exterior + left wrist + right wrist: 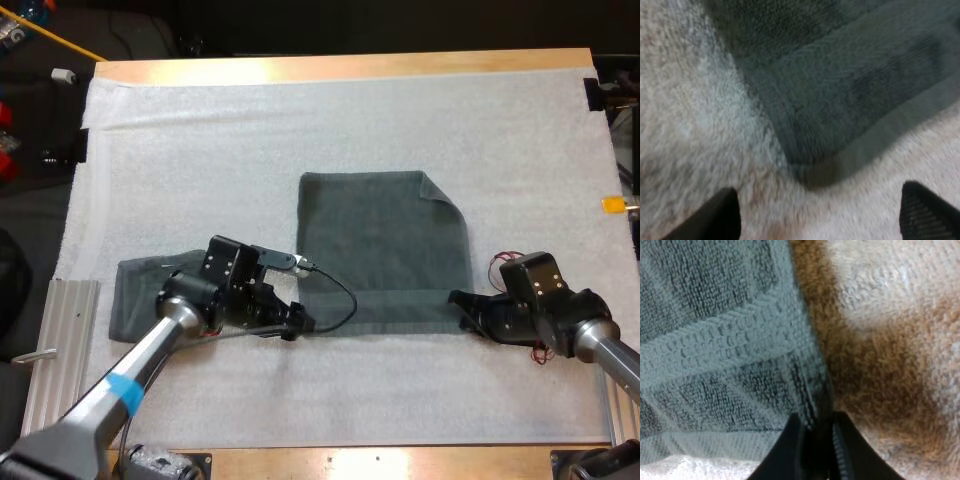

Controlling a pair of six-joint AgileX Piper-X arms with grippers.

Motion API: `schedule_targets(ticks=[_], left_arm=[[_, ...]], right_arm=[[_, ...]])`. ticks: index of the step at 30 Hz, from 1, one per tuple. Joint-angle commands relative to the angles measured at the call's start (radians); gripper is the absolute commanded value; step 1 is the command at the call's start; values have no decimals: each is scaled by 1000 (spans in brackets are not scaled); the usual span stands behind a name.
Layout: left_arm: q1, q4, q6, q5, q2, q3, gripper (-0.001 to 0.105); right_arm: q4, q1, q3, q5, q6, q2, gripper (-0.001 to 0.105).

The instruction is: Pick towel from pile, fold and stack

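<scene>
Middle of the mat: the towel is lying spread flat on the white mat, a little right of centre in the high view.
Towel's lie: its edges are running square with the mat's edges. Width and depth are looking nearly equal, so I cannot tell a long axis.
Band: a woven band is running left to right across the towel, close to the edge that is facing the lower side of the frame.
Upper right corner: it is lying turned over onto the towel, leaving a slanted edge there.
Left gripper: it is sitting at the towel's lower left corner and pointing right. In its wrist view the fingers are standing wide apart, released and touching no cloth. The towel's corner is lying on the mat just ahead of them.
Right gripper: it is sitting at the towel's lower right corner and pointing left. In its wrist view the fingers are clenching the towel's hem, pressing on it from both sides.
Folded towel: it is lying at the lower left of the mat, partly under the left arm and apart from the towel.
Table: its wooden edge is showing along the upper side of the mat.
</scene>
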Motion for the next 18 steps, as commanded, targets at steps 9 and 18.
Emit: schedule_targets(ticks=[9, 18], left_arm=[[-3, -111, -12, 177, 108, -1, 64], [-3, -129, -37, 144, 161, -1, 64]], right_arm=[[40, -1, -2, 7, 0, -8, 0], [41, -1, -2, 7, -3, -8, 0]])
